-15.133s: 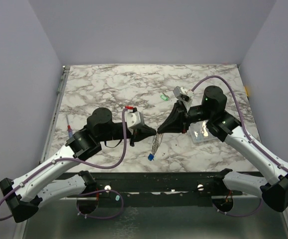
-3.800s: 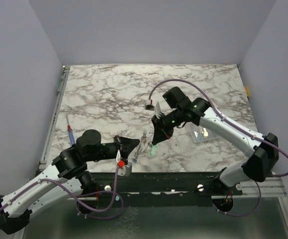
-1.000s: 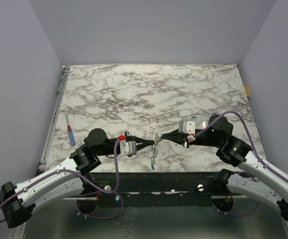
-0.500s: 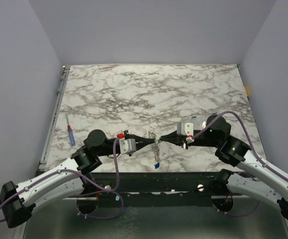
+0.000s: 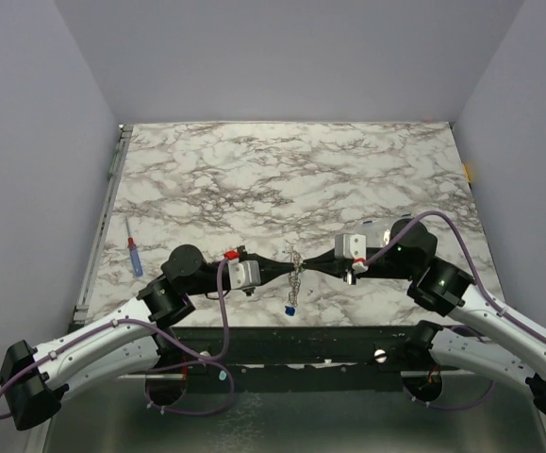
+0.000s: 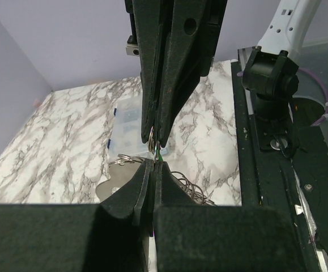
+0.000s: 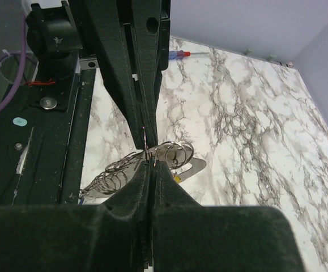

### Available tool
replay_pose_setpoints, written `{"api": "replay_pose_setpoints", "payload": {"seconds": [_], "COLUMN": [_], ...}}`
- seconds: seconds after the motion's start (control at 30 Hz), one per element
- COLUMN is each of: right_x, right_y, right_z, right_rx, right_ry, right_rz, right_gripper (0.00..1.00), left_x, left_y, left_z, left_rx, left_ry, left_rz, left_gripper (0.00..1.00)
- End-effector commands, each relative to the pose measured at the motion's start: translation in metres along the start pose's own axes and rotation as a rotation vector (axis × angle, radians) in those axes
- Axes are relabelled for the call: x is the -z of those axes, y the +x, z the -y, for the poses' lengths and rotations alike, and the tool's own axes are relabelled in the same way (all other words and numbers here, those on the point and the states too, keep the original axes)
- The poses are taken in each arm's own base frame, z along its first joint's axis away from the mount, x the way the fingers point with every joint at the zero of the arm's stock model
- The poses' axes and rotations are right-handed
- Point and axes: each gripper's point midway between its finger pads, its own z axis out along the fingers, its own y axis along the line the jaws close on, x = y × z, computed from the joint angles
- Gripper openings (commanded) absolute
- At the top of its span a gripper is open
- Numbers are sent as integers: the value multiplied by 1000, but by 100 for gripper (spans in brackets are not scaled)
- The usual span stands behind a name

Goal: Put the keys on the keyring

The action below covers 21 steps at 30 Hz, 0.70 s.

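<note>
My left gripper [image 5: 283,268] and right gripper [image 5: 311,267] meet tip to tip above the table's near edge. Both are shut on the keyring [image 5: 296,263], a bunch of thin silvery loops held off the table. Its fine chain hangs down with a blue key [image 5: 290,309] at the end. In the left wrist view my fingertips [image 6: 152,164] pinch the wire loops [image 6: 193,185], with a green key [image 6: 160,151] showing at the tips. In the right wrist view my fingertips [image 7: 150,165] pinch the loops [image 7: 177,152]; a yellow key [image 7: 177,179] hangs just below.
A red-and-blue screwdriver [image 5: 134,255] lies at the table's left edge. A small clear plastic box [image 6: 128,122] sits on the marble behind the right gripper and is hidden by the right arm in the top view. The black mounting rail [image 5: 301,342] runs along the near edge.
Both grippers stay tip to tip on the keyring. The hanging chain with the blue key has swung slightly right and back, and the keyring sits a little lower.
</note>
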Motion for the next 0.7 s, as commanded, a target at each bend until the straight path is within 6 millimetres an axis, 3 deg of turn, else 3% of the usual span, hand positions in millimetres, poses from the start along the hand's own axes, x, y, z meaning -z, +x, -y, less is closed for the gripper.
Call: {"api": "replay_pose_setpoints", "payload": {"seconds": [0.0,0.67], "right_x": [-2,1], "right_y": [-14,-9], "right_z": [2,0], "right_rx": [34,111], "right_ry": [-6,4], "right_rz": [42,-2], "right_gripper": [1,1], "left_x": [-1,-7], "left_y": [-7,4], "left_z": [-1,-4], "left_rx": [-7,53], "left_ry": [-9,-14], "left_rz": [34,-4], "left_gripper": [0,0]}}
